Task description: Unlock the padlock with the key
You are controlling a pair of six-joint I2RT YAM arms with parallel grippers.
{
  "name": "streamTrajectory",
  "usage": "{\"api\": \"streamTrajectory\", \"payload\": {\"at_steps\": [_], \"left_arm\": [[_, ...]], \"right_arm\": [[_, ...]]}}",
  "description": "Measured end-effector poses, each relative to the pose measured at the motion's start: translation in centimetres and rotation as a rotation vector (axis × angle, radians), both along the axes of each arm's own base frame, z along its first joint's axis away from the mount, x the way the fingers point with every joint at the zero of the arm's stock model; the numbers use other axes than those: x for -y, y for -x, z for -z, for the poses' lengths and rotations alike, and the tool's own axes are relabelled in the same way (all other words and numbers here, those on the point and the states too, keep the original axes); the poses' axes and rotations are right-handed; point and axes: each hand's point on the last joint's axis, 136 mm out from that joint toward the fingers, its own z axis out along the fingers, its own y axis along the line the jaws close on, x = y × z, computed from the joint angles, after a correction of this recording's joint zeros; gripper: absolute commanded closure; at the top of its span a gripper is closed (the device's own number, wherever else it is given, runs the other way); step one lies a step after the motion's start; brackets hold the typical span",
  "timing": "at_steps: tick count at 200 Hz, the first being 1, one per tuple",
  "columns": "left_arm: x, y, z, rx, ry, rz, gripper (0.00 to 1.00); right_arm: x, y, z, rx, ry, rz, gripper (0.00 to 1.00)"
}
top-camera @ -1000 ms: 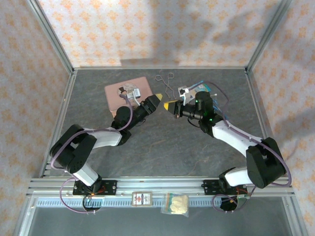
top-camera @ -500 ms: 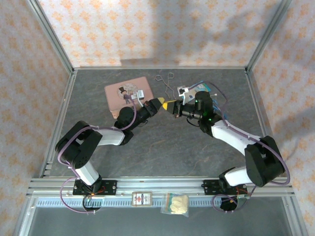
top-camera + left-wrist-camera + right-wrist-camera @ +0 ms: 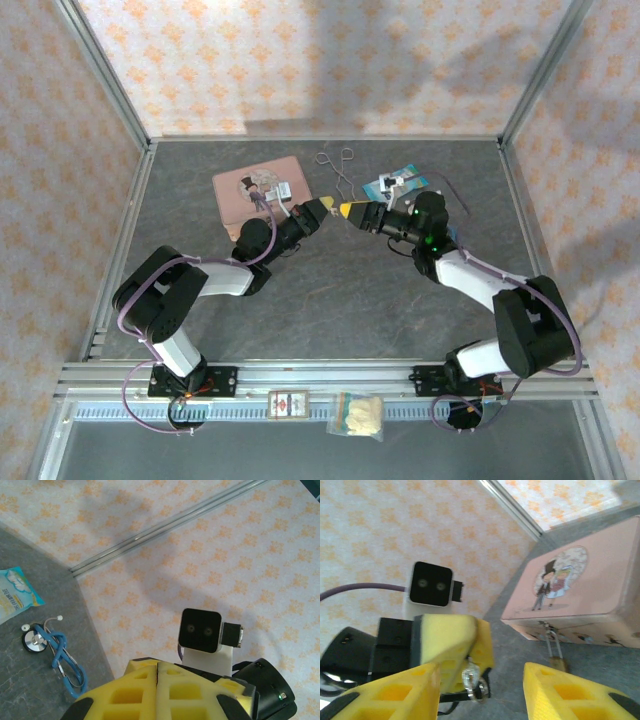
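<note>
1. The pink tin (image 3: 258, 187) lies on the table (image 3: 330, 300) near the far edge, left of the middle. The tiny gold padlock (image 3: 558, 663) hangs from the tin's front side, down by the table. Its silver loop looks shut, so it seems to be locked.
2. The left gripper (image 3: 320, 209) is just right of the tin. Its yellow jaws are pressed together, and the little silver key (image 3: 471, 679) pokes out under their tip.
3. The right gripper (image 3: 350, 211) is just beside it, tip to tip. Its jaws are partly open and hold nothing. In its own camera the key sits between its two fingers (image 3: 395, 692).
4. What changed: a second ago the right arm came in at a slant. Now it points straight at the left gripper, and its wrist has slid toward the right edge. The left gripper has hardly moved.
5. I think the key is about to be passed across. It is apart from the padlock, so unlocking has not begun.
</note>
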Motion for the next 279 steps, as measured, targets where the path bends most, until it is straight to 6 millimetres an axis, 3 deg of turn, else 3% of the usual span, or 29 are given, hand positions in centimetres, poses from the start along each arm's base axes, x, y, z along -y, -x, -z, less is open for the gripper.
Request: {"api": "streamTrajectory", "payload": {"at_steps": [32, 70, 136, 170, 195, 208, 220, 244, 256, 279], "left_arm": [[-0.1, 0.1, -0.5, 0.016, 0.015, 0.001, 1.00], [0.0, 0.4, -1.2, 0.030, 0.041, 0.010, 1.00], [0.4, 0.7, -1.3, 0.030, 0.046, 0.019, 1.00], [0.4, 0.7, -1.3, 0.031, 0.048, 0.016, 1.00], [0.3, 0.7, -1.3, 0.026, 0.053, 0.014, 1.00], [0.3, 0.7, -1.4, 0.026, 0.056, 0.012, 1.00], [0.2, 0.7, -1.3, 0.021, 0.061, 0.012, 0.70], [-0.1, 0.8, -1.3, 0.021, 0.070, 0.008, 0.36], [-1.0, 0.6, -0.8, 0.009, 0.060, -0.011, 0.29], [-5.0, -0.2, 0.6, -0.037, 0.019, -0.109, 0.31]], "right_arm": [[-0.2, 0.1, -0.8, 0.006, -0.053, -0.017, 0.56], [-1.4, 0.2, 0.2, -0.034, -0.067, -0.054, 0.58], [-1.8, 0.6, -0.6, -0.027, -0.101, -0.078, 0.88], [-1.9, 0.7, -0.6, -0.030, -0.106, -0.085, 0.89], [-1.9, 0.7, -0.7, -0.030, -0.109, -0.085, 1.00], [-1.9, 0.7, -0.7, -0.028, -0.112, -0.086, 1.00], [-1.9, 0.7, -0.7, -0.028, -0.114, -0.087, 1.00], [-1.9, 0.6, -0.5, -0.024, -0.106, -0.084, 1.00], [-1.9, 0.5, -0.1, -0.019, -0.087, -0.080, 1.00], [-1.7, 0.3, 1.9, -0.040, -0.011, -0.060, 1.00]]}}
